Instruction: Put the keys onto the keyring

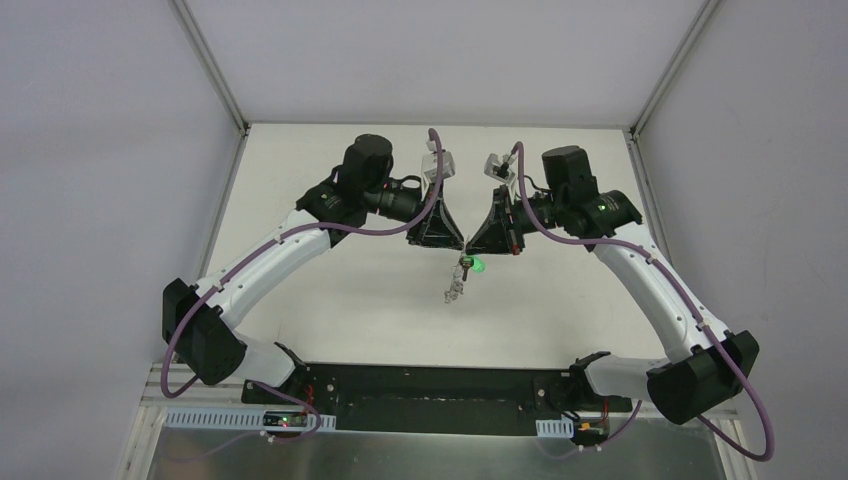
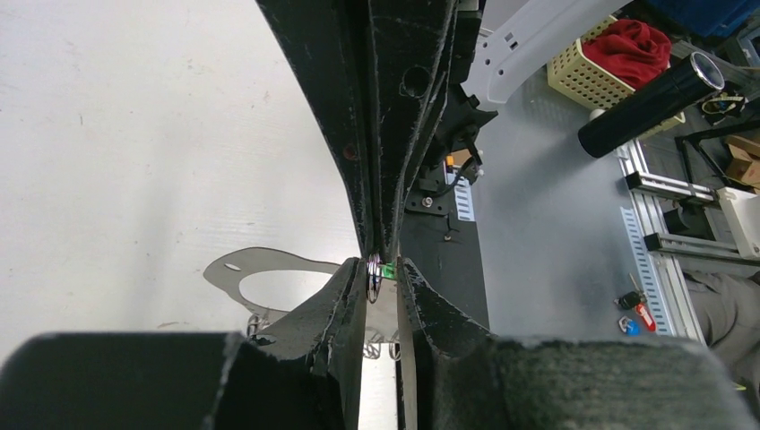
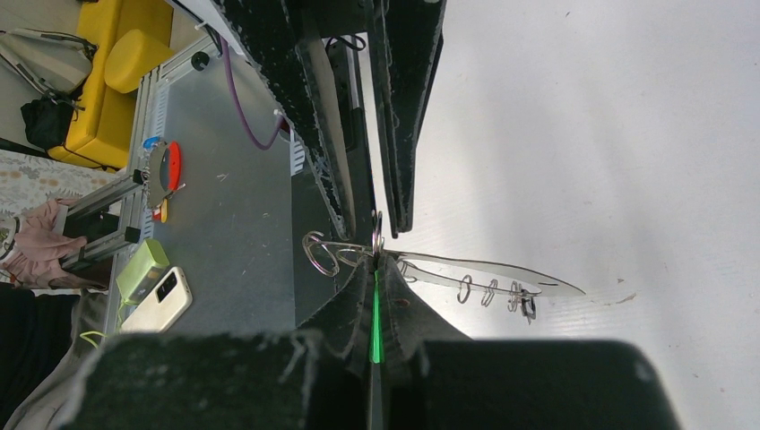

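Overhead, the left gripper (image 1: 456, 243) and right gripper (image 1: 477, 245) meet tip to tip above the table (image 1: 540, 305). The green-headed key (image 1: 479, 266) shows just beside the tips, and the keyring (image 1: 455, 290) hangs from that meeting point. Threading looks underway, not finished.

From the left wrist, the left jaws stand narrowly apart with the ring's wire between them; whether they pinch it I cannot tell.

From the right wrist, the right jaws are clamped on the key, a green sliver between them, the ring just at their tips. That 1 key apparently remains to slide on.
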You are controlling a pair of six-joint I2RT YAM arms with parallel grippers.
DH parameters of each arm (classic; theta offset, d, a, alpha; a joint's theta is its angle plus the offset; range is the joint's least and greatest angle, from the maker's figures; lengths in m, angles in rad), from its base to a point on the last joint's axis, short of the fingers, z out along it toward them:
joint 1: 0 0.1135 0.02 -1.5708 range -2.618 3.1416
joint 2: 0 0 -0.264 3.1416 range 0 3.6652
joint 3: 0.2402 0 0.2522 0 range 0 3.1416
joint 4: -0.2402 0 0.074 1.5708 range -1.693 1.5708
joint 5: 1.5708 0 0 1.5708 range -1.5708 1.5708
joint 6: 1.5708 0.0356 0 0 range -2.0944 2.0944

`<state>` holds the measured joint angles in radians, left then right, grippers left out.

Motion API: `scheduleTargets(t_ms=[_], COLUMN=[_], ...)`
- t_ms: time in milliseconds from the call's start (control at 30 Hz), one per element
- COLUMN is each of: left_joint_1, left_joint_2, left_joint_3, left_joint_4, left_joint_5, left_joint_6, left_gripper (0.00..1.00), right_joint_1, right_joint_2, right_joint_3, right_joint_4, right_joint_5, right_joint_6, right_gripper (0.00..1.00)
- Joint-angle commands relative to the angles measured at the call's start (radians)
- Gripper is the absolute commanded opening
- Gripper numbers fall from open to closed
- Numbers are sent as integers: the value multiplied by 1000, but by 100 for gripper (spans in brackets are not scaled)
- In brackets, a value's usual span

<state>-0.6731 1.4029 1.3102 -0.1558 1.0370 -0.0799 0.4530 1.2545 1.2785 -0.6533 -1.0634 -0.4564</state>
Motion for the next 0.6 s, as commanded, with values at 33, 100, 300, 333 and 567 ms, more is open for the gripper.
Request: scheduleTargets(t_ms=[33, 100, 300, 333, 567], left_joint_1=[-16, -17, -19, -19, -19], left_joint_2=[5, 5, 7, 7, 11], left_joint_3=[34, 32, 31, 31, 35], left_joint_4=[16, 14, 11, 10, 10], left_joint_5=[12, 12, 13, 13, 21], left_joint_6=[20, 20, 25, 25, 24], left_gripper=[18, 18, 13, 11, 0], right_joint_1=[1, 1, 1, 1, 0], right_joint_2=[-7, -7, -9, -9, -7], right_joint_3=[10, 10, 9, 8, 12], right_joint_4=[40, 40, 40, 40, 44], right_joint_5=[-43, -43, -40, -40, -41], right_joint_6=[10, 11, 10, 11, 17], right_gripper=[0, 0, 0, 0, 0])
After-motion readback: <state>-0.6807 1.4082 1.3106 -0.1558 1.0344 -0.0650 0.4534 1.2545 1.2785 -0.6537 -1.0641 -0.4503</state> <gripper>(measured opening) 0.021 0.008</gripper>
